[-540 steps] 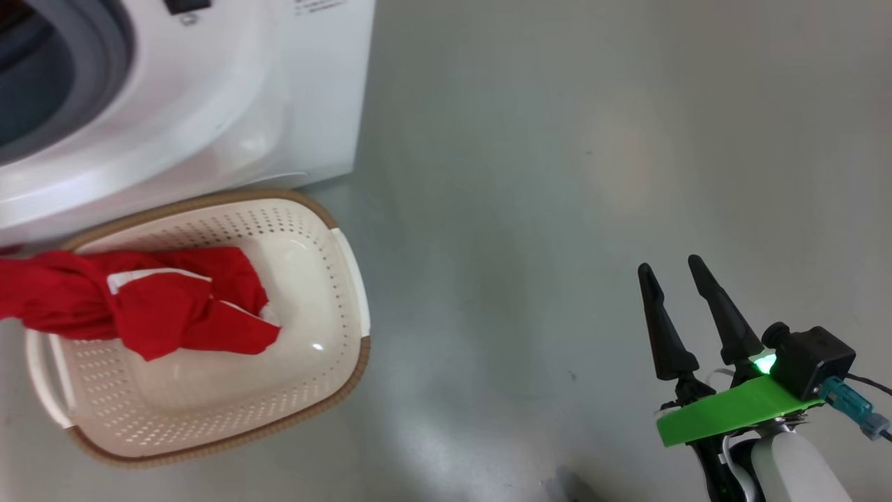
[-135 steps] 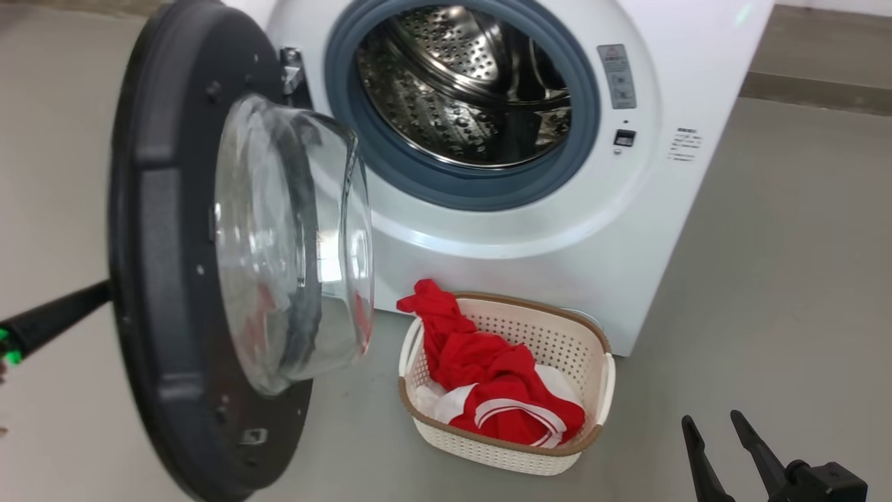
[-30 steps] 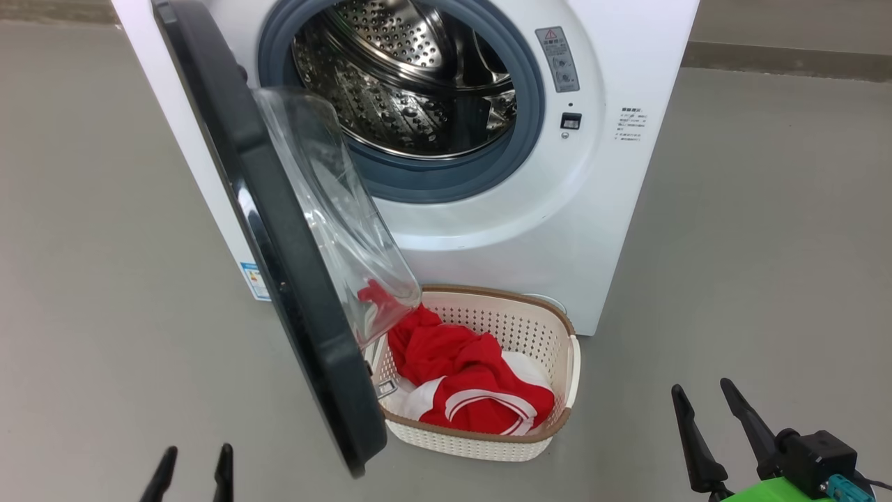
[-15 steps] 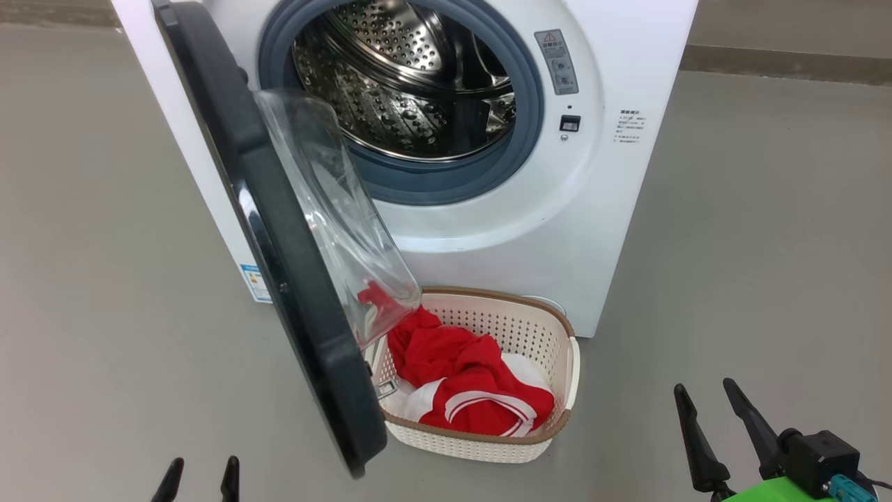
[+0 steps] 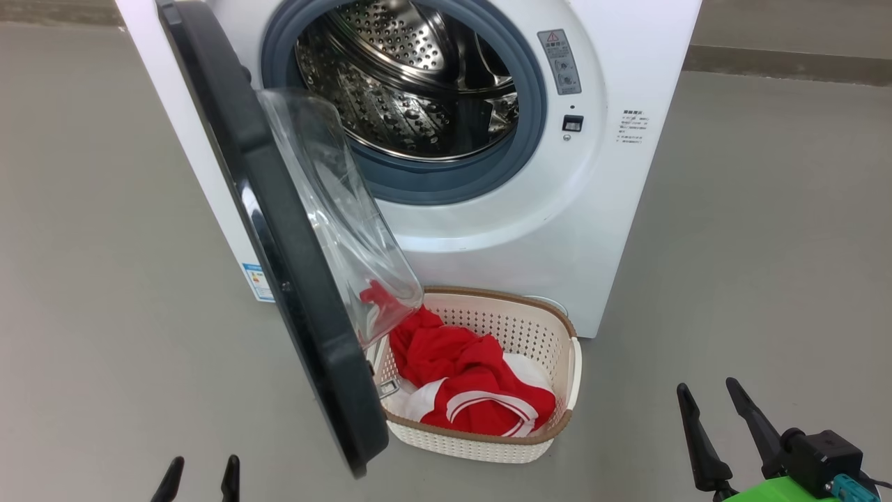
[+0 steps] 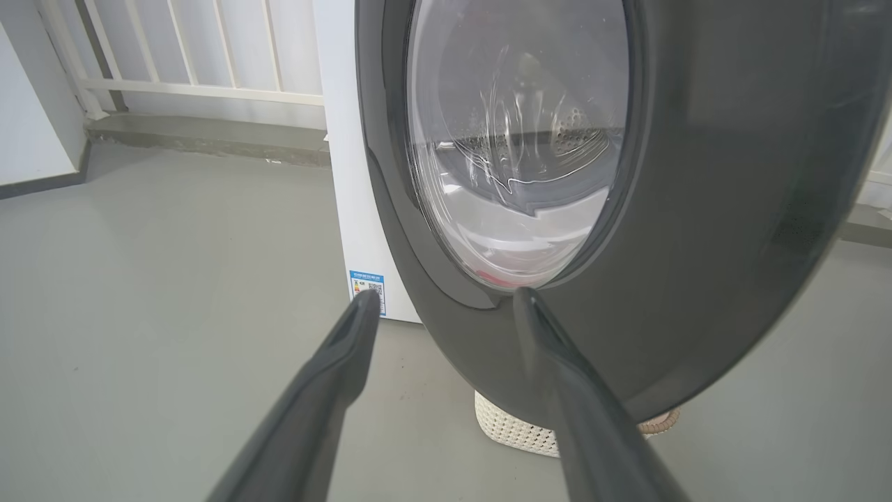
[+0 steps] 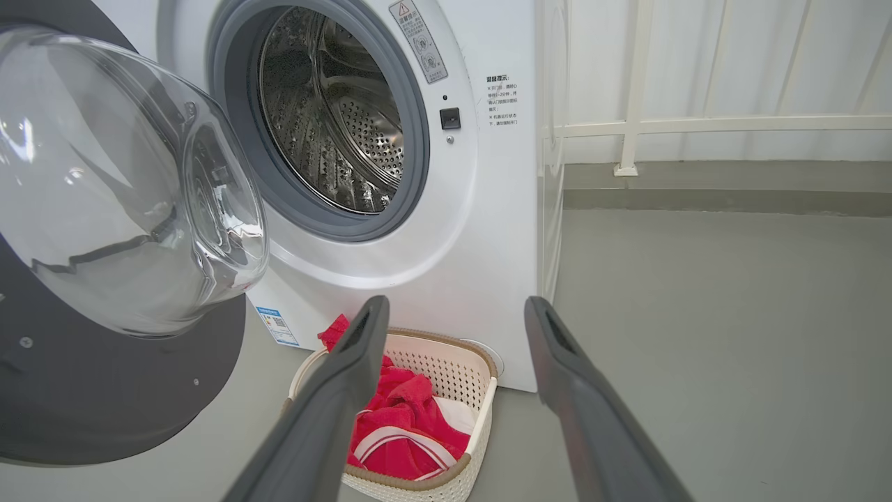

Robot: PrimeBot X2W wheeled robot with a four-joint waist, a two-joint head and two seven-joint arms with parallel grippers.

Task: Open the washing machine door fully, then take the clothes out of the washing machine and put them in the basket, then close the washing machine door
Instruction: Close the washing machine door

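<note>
1. Grey floor (image 5: 752,230) runs smooth around the washing machine (image 5: 592,230), a white front-loader. A pale railing (image 7: 697,125) stands behind it in my right wrist view.
2. The washing machine door (image 5: 279,230) stands partly open, swung out from the machine's left side. Its black rim is nearly edge-on to my head camera, and its clear glass bowl (image 5: 334,216) bulges toward the opening.
3. A grey gasket (image 5: 529,125) rings that opening, and the perforated steel drum (image 5: 390,90) shows inside it.
4. A small blue label (image 5: 258,281) sits low on the machine's front, just left of the door's rim.
5. The basket (image 5: 474,446) rests on the floor just in front of the machine, below the opening. The door's lower part hangs over its left end; I cannot tell whether they touch.
6. The clothes (image 5: 474,390) lie in the basket, red fabric with white trim stripes over a white piece. One red fold rises above the rear left rim and is seen through the glass.
7. My left end effector (image 5: 203,461) hovers low at the door's outer side, fingers spread wide and holding nothing. In my left wrist view they point at the black outer face, apart from it.
8. My right end effector (image 5: 706,387) hovers at the lower right, fingers parted and empty, well apart from the basket.
</note>
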